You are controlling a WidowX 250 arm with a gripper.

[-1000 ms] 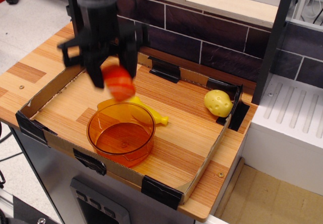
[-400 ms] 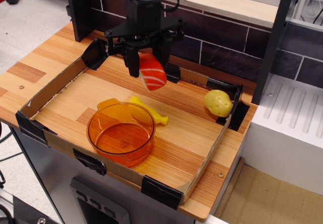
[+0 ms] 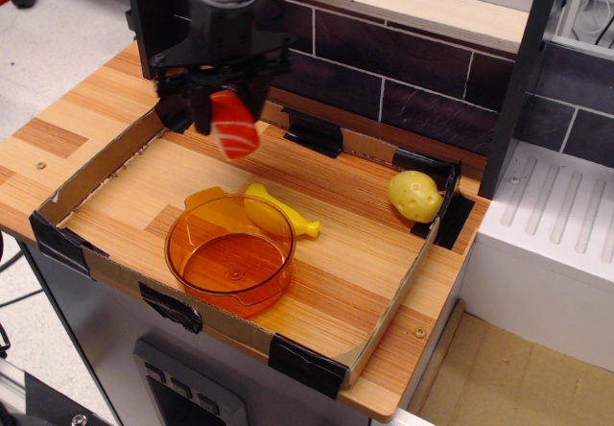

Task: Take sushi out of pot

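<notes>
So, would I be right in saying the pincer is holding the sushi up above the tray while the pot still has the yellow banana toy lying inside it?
Not quite: the pot is empty. In the observation.image view the banana toy lies on the tray just behind the pot, outside its wall. The rest holds: the pincer has the sushi lifted above the tray.

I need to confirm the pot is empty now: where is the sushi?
The sushi hangs in the gripper above the tray's back-left part, clear of the pot at the front, which holds nothing, with the yellow banana toy behind it.
</notes>
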